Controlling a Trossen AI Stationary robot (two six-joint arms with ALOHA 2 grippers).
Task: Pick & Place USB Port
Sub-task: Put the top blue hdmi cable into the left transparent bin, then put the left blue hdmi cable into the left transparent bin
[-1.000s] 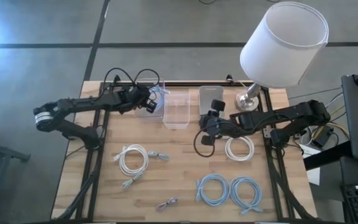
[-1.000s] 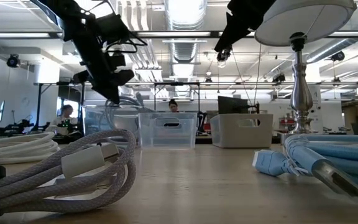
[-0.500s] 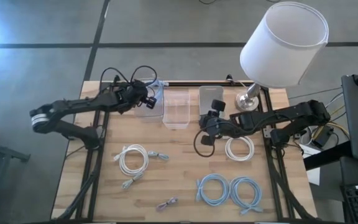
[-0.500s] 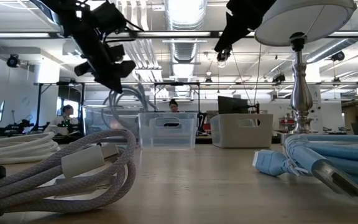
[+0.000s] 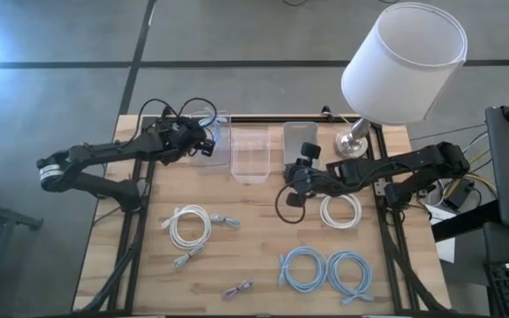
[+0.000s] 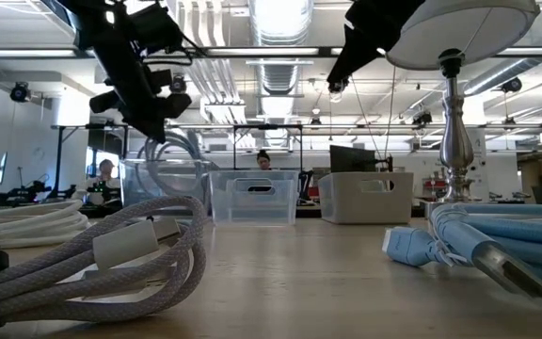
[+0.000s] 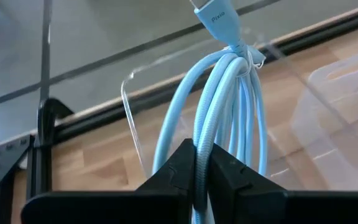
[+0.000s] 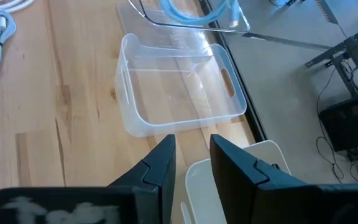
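Note:
My left gripper (image 5: 199,141) (image 7: 201,168) is shut on a coiled light-blue USB cable (image 7: 229,93) (image 5: 212,131). It holds the cable over the leftmost clear bin (image 5: 210,157) (image 7: 129,106) at the table's far edge. The bundle is tied near its plug (image 7: 215,12). In the low view the loops (image 6: 163,155) hang at the bin's rim (image 6: 149,165). My right gripper (image 5: 296,181) (image 8: 191,162) is mostly shut. It hovers above the table, near the middle clear bin (image 8: 173,93) and the white bin (image 8: 229,180). My left gripper pinches strands of the blue cable's coil (image 7: 202,146) between its two fingers, at the end opposite the tie. The coil runs forward from the fingertips, and its tied end and plug point away. It hangs over the clear bin. I cannot tell whether it touches the bin.
On the table lie a white coil (image 5: 190,225), another white coil (image 5: 340,210), two light-blue coils (image 5: 303,268) (image 5: 350,272) and a small cable (image 5: 237,289). A lamp stands with its base (image 5: 354,141) at the far right corner. The three bins (image 5: 251,155) line the far edge.
My left gripper has moved toward the table's left edge and risen a little, staying shut on the blue cable. The cable's loops have come along and now sit higher at the left bin's rim. The right arm has kept still.

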